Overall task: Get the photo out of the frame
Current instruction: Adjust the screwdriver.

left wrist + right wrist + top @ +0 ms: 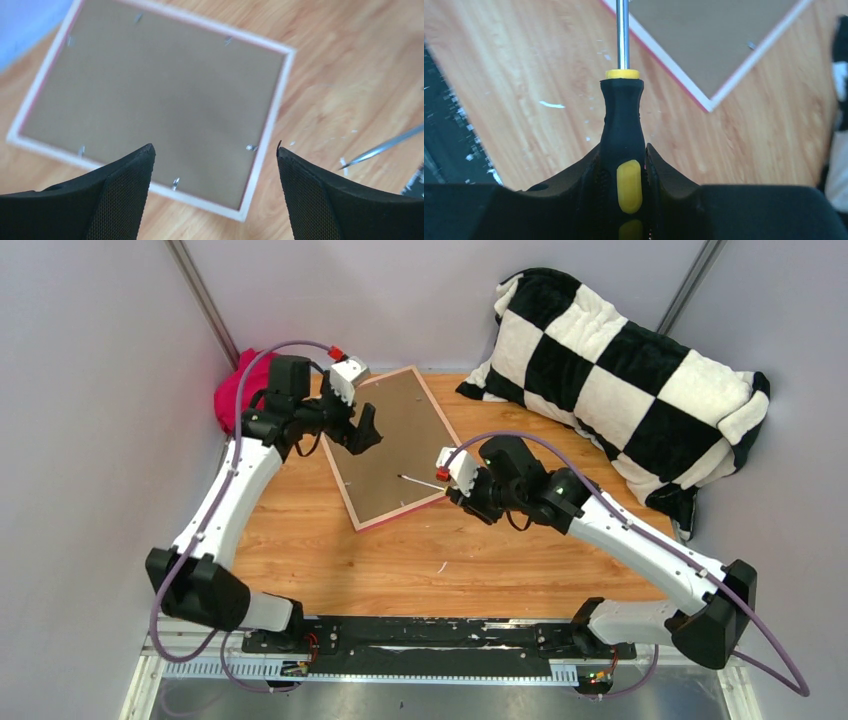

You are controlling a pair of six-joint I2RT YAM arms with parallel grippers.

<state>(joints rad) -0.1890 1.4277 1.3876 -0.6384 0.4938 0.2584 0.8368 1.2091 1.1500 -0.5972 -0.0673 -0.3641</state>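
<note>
1. The wooden table (400,550) stretches away from the arm bases, with a few pale flecks on its near part.
2. The right gripper (623,155) is clamped on the black-and-yellow handle of a screwdriver (623,115). The shaft points left over the frame's near-right edge; whether the tip touches cannot be told.
3. The frame (390,440) lies flat at mid-table, turned at an angle, back side up. Its brown backing board (150,95) is held in by small metal tabs (175,184) along the edges. The photo is hidden beneath the board.
4. The left gripper (358,432) hangs above the frame's far-left side, clear of it, its fingers (125,170) spread wide and holding nothing.
5. At the far left corner sits a magenta cloth (232,395); at the far right lies a black-and-white checked pillow (610,370).
</note>
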